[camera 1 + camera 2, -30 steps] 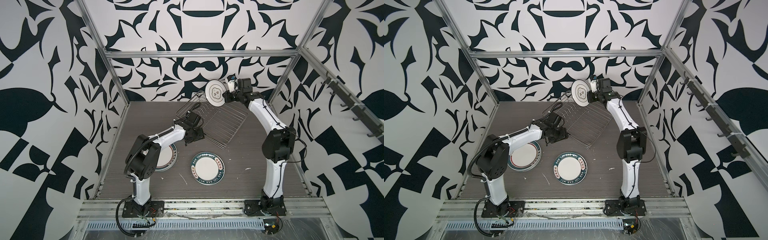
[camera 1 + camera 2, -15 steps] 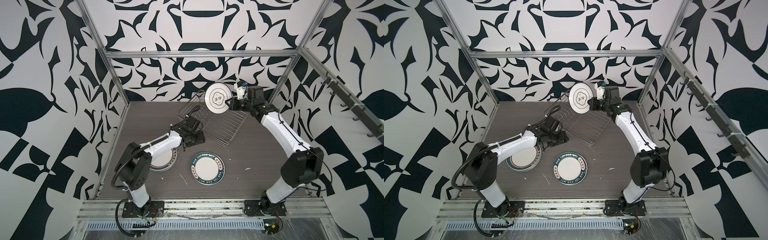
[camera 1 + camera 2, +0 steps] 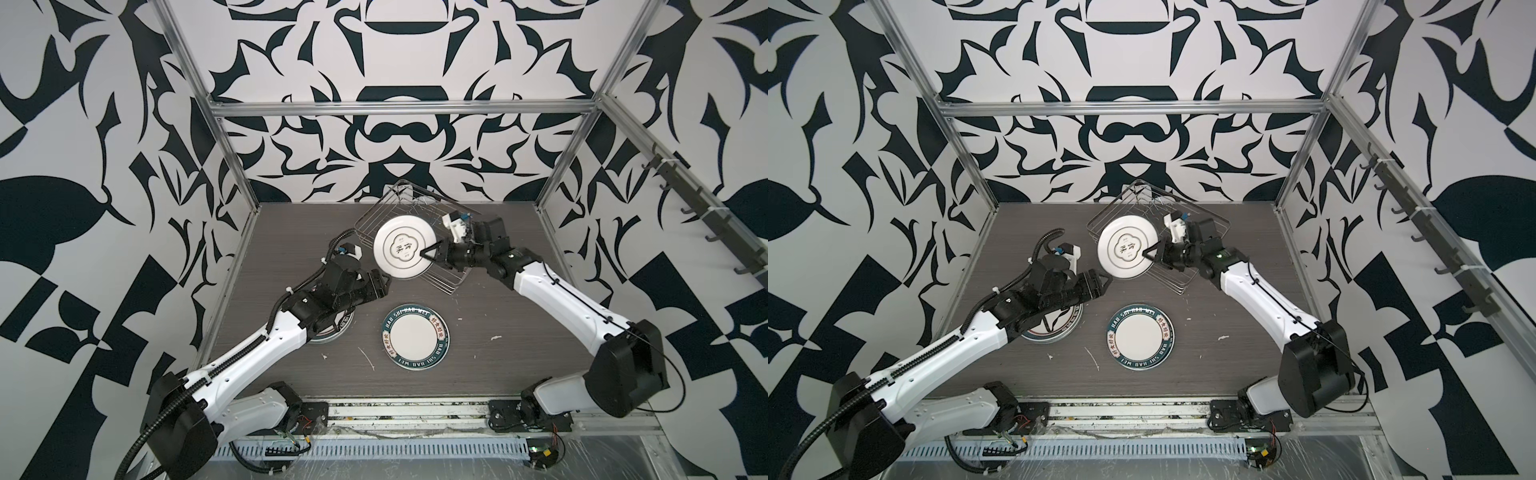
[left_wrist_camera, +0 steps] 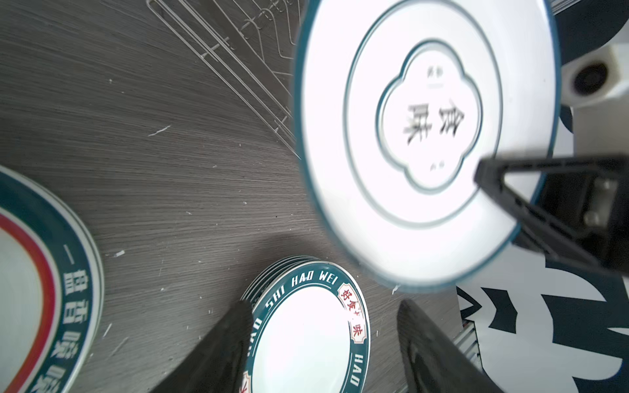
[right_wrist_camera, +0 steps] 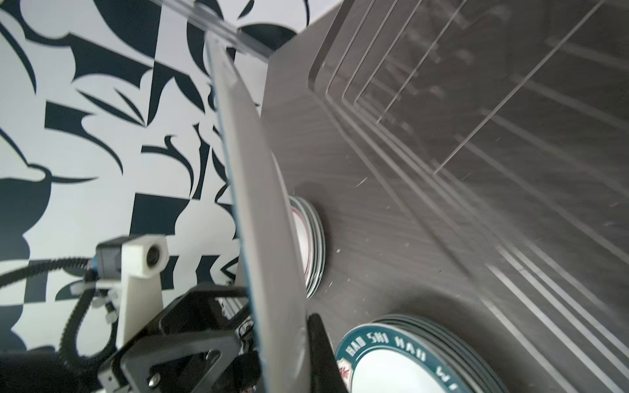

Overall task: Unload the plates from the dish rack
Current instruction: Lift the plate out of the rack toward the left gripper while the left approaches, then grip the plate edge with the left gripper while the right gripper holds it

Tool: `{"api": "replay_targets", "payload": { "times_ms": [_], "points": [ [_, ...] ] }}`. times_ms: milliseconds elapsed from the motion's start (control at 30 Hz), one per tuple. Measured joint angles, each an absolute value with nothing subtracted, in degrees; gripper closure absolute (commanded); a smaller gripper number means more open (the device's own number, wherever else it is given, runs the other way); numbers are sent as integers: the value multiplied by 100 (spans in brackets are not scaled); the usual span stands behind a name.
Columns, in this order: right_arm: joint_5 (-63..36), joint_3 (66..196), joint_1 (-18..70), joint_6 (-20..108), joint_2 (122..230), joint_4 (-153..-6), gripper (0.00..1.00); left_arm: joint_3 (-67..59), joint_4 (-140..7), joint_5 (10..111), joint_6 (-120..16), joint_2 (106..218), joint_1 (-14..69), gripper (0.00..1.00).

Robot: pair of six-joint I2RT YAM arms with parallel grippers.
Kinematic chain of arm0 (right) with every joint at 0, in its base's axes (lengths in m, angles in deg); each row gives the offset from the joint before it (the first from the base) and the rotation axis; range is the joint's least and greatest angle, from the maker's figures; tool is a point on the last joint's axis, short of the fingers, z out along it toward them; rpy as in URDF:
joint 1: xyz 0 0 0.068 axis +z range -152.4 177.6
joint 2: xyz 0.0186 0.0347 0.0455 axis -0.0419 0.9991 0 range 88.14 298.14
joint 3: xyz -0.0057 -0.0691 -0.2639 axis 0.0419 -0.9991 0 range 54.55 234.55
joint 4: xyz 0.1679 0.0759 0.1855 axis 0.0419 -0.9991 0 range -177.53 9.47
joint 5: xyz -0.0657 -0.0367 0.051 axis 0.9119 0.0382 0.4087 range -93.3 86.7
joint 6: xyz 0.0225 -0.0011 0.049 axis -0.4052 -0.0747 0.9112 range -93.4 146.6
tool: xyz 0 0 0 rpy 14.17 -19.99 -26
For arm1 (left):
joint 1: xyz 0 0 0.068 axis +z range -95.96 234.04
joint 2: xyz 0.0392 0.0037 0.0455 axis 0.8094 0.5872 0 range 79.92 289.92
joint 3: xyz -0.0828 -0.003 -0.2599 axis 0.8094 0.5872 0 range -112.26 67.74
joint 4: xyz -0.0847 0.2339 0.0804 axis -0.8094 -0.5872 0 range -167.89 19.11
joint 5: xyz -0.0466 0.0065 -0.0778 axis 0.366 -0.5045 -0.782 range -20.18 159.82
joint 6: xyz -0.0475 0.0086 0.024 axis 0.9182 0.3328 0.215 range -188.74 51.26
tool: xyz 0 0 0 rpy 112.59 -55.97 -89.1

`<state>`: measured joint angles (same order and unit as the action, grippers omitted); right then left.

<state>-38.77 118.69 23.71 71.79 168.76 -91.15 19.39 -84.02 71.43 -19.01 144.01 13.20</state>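
Over the dish rack, plate in pinch of right hand; spread left hand alongside, teal-rimmed stack nearby.

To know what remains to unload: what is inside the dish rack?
Only bare wire and prongs show inside the dish rack; the lifted plate, in front of it, covers part of its floor.

White arms, black joints, ribbed black cables

Glossy glazed plates, shiny metal-wire dish rack, matt wood-grain table.
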Motion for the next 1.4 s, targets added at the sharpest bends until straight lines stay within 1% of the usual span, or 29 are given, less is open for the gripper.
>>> {"api": "replay_targets", "payload": {
  "times_ms": [100, 200, 433, 667, 800, 933, 1033, 1167, 1200, 1233, 1267, 1367, 1400],
  "points": [
    [-3912, 11618, 2611, 7374, 16622, -9001, 100, 2153, -8209, 7125, -1794, 14314, 1320, 29],
    [-3918, 11355, 2626, 7634, 16434, -8743, 100, 2288, -8059, 7130, -1709, 14172, 1316, 30],
    [-4012, 10864, 2751, 8034, 16205, -8181, 100, 2579, -7735, 7127, -1488, 13921, 1320, 35],
    [-4108, 10372, 2884, 8281, 16059, -7676, 100, 2708, -7501, 7097, -1247, 13807, 1320, 62],
    [-4148, 10096, 2865, 8475, 15945, -7364, 100, 2811, -7248, 6926, -994, 13778, 1355, 79],
    [-4069, 9913, 2887, 8560, 15731, -7160, 100, 2911, -6970, 6786, -817, 13709, 1379, 94],
    [-3984, 9727, 2917, 8571, 15580, -7077, 100, 2977, -6887, 6675, -732, 13709, 1379, 100],
    [-3909, 9559, 2959, 8639, 15477, -7005, 97, 3038, -6872, 6572, -587, 13709, 1379, 100],
    [-3896, 9519, 2967, 8654, 15453, -6988, 96, 3051, -6865, 6561, -550, 13706, 1379, 100],
    [-3883, 9489, 2974, 8667, 15433, -6981, 92, 3055, -6880, 6548, -517, 13704, 1379, 100],
    [-3881, 9465, 2976, 8672, 15416, -6979, 86, 3055, -6898, 6537, -500, 13700, 1379, 100],
    [-3868, 9454, 3053, 8545, 15392, -7150, 63, 3049, -6994, 6526, -471, 13621, 1366, 100],
    [-3866, 9456, 3118, 8458, 15379, -7257, 53, 3049, -7108, 6533, -463, 13580, 1357, 100]
  ]
}}
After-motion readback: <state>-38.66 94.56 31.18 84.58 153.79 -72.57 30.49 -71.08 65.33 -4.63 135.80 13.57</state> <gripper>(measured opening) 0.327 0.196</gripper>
